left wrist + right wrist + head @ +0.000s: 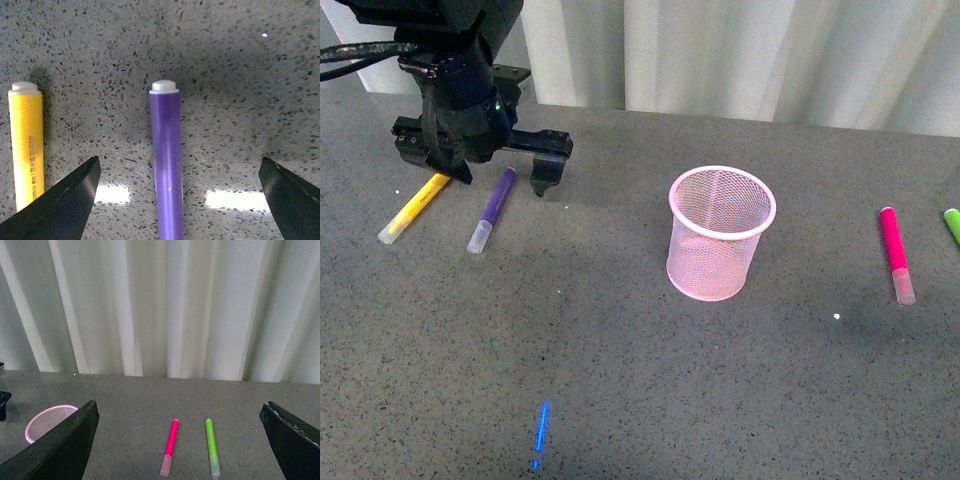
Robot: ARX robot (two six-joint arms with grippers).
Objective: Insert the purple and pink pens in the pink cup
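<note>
Left hand point(498, 176) hangs spread wide over the purple pen point(492, 212), well left of the pink cup point(720, 235). Looks light, stiff, slick plastic, so I'd pinch mid-barrel. Pink pen point(896, 252) lies right of the cup.

Left arm point(460, 90): seen in the front view near the far-left corner of the surface point(650, 400) — wrist bent downward.
Left gripper point(502, 182): jaws spread wide, tips held low over the surface, nothing gripped.
Right gripper point(179, 410): jaws spread wide, held high and pointed forward — nothing gripped.
</note>
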